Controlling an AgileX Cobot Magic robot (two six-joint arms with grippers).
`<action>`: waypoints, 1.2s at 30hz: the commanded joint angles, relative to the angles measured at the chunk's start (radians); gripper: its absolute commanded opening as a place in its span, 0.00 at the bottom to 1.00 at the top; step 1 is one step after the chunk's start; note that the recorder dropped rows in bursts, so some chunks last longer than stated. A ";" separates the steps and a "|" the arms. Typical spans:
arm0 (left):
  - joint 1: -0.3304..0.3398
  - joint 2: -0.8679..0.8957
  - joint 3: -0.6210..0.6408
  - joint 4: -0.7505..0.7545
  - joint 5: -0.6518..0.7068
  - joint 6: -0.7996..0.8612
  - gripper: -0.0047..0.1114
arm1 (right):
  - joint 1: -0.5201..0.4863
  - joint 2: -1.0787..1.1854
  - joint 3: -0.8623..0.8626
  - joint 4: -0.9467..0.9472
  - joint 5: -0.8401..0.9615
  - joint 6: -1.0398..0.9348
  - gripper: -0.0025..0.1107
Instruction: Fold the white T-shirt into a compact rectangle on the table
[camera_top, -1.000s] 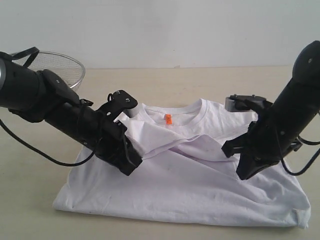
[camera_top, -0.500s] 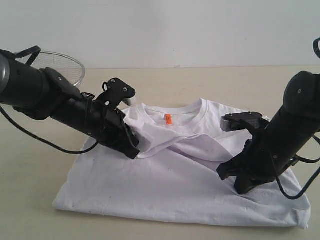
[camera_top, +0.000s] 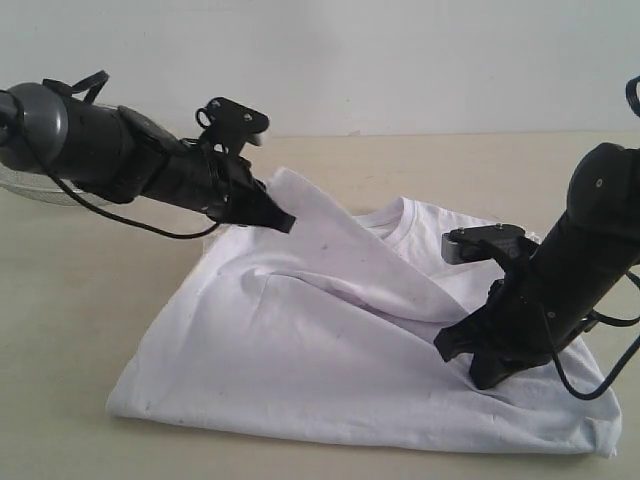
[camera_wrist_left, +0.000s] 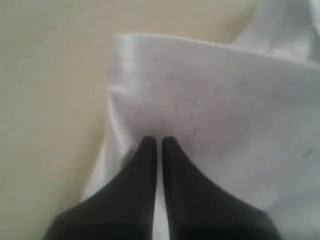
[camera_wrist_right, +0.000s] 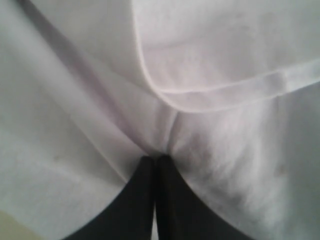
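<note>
— What is the biggest thing here?

— The table (camera_top: 60, 330), pale beige and wide. The white T-shirt (camera_top: 330, 370) lies on its middle, with the bottom hem close to the near edge of the table.

— Does it lie flat?

— Not all of it. The near part is flat on the table. The left shoulder part is raised off the table and hangs as a slanted sheet over the chest.

— What raises it?

— The left arm (camera_top: 110, 155), black, which reaches in from the left edge of the table. The right arm (camera_top: 590, 250), also black, comes from the right edge and leans down over the right part of the T-shirt.

— Is there something behind them?

— A wire basket (camera_top: 25, 185), near the far left corner of the table, mostly hidden behind the left arm.

— And the jaws?

— The left gripper (camera_top: 285, 222) is in the air. Its jaws are narrow and pinch the raised cloth below its top edge. The right gripper (camera_top: 485, 375) has its tips down on the cloth, near the right sleeve. Its jaws are pressed together, and the cloth puckers under the tips, with nothing between the jaws.

— And the smallest thing?

— The collar (camera_top: 400, 215), toward the far edge. Only its right half shows; the raised sheet covers the rest.
</note>
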 joint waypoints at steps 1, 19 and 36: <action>0.070 -0.002 0.000 -0.016 -0.058 -0.100 0.08 | -0.001 -0.011 0.005 -0.021 0.007 0.002 0.02; 0.158 -0.106 0.009 0.005 0.444 -0.044 0.08 | -0.001 -0.072 0.001 -0.030 -0.008 -0.010 0.02; 0.003 -0.131 0.215 0.042 0.341 -0.078 0.08 | -0.001 -0.191 0.001 -0.117 -0.074 0.017 0.50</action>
